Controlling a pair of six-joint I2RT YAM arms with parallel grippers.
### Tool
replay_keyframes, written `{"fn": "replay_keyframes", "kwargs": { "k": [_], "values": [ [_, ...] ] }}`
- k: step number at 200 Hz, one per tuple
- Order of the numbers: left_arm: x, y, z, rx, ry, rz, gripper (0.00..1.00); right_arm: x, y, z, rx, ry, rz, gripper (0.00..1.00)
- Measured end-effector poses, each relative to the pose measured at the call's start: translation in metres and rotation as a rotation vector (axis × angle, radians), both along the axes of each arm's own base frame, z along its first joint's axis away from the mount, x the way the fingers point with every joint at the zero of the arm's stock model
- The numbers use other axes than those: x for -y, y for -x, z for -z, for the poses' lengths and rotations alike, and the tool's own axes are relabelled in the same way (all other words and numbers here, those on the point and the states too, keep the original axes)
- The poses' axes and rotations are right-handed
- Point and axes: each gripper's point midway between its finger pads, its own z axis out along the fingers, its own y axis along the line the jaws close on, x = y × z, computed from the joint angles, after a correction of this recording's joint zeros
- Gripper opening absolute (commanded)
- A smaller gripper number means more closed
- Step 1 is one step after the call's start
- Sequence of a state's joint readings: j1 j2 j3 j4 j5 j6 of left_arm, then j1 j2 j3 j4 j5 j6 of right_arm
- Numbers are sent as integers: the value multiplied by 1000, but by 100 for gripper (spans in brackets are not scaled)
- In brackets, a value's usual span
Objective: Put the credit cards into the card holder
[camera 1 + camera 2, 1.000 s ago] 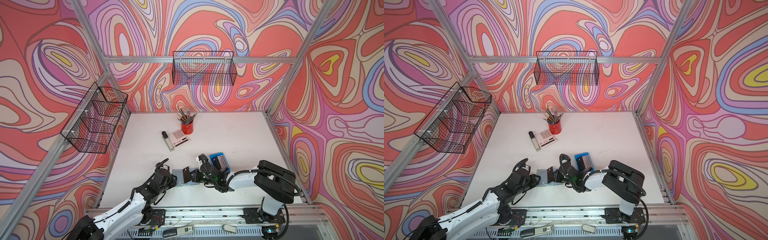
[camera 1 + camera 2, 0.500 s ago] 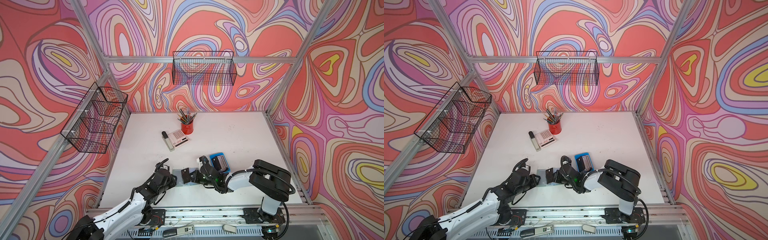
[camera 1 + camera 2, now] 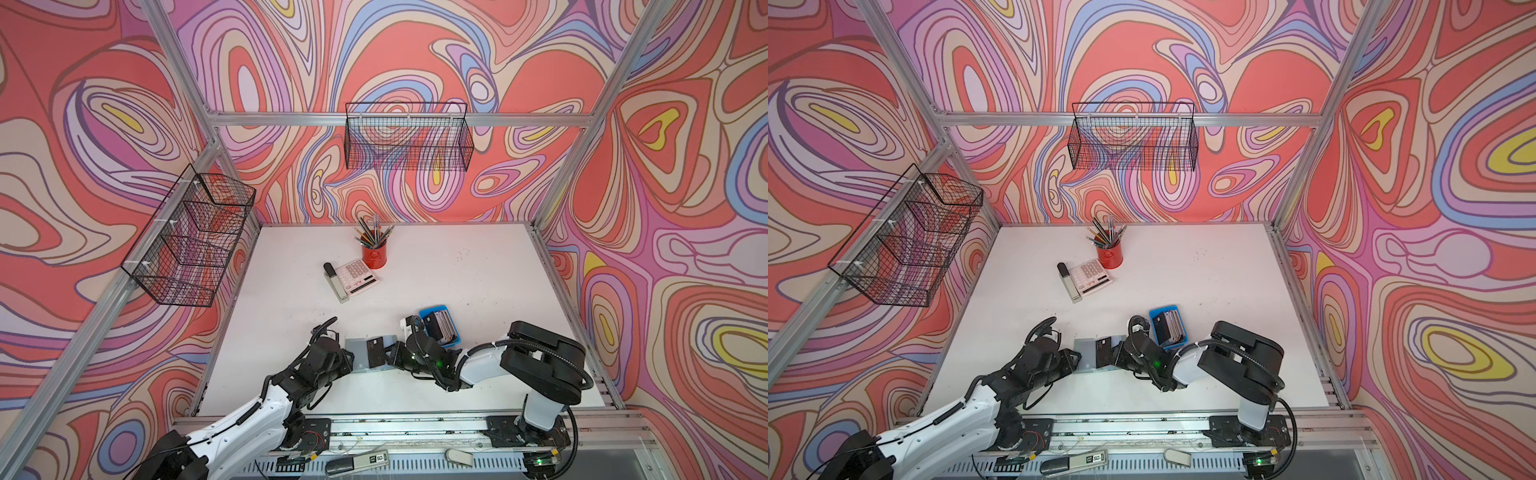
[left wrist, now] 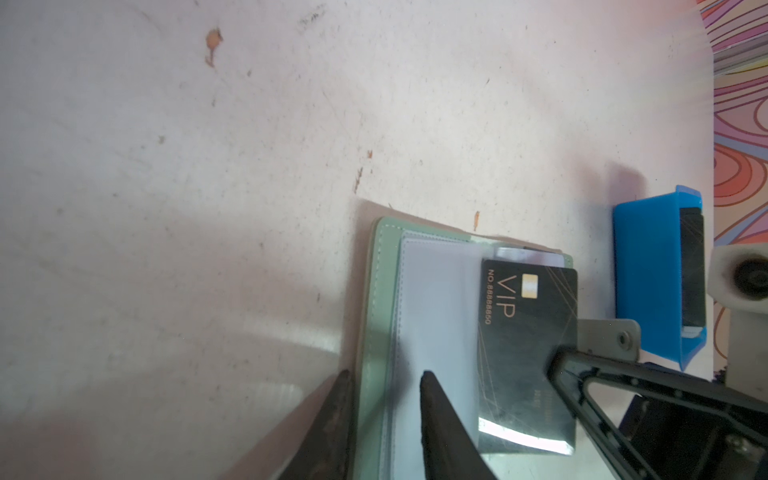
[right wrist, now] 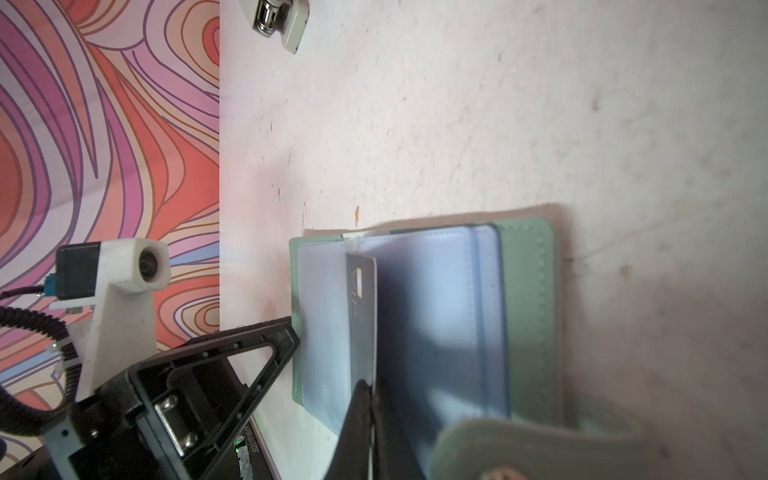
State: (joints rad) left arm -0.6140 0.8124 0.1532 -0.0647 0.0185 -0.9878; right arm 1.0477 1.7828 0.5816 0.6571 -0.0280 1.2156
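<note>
Both top views: holder [image 3: 356,353] lies open at front centre, btwn the grippers; spare cards [image 3: 441,328] in blue tray [image 3: 423,312] nearby. L wrist: left gripper [image 4: 384,382] jaws narrowly apart, straddling holder's edge. R wrist: right gripper [image 5: 372,390] pinches black card [image 5: 362,316], edge-on against the sleeves.

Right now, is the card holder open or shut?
Open. The card holder lies spread on the table, its clear inner sleeves facing up, with the right gripper holding a black card over them.
</note>
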Motion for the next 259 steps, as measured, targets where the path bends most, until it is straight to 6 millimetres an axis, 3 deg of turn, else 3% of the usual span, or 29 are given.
{"fn": "replay_keyframes", "kwargs": {
  "k": [182,259],
  "values": [
    [1,-1,3,-4,-2,0,23,-24,1,1,-7,-22,-61,0],
    [1,-2,3,-5,-1,0,21,-25,1,5,-14,1,-66,0]
  ]
}}
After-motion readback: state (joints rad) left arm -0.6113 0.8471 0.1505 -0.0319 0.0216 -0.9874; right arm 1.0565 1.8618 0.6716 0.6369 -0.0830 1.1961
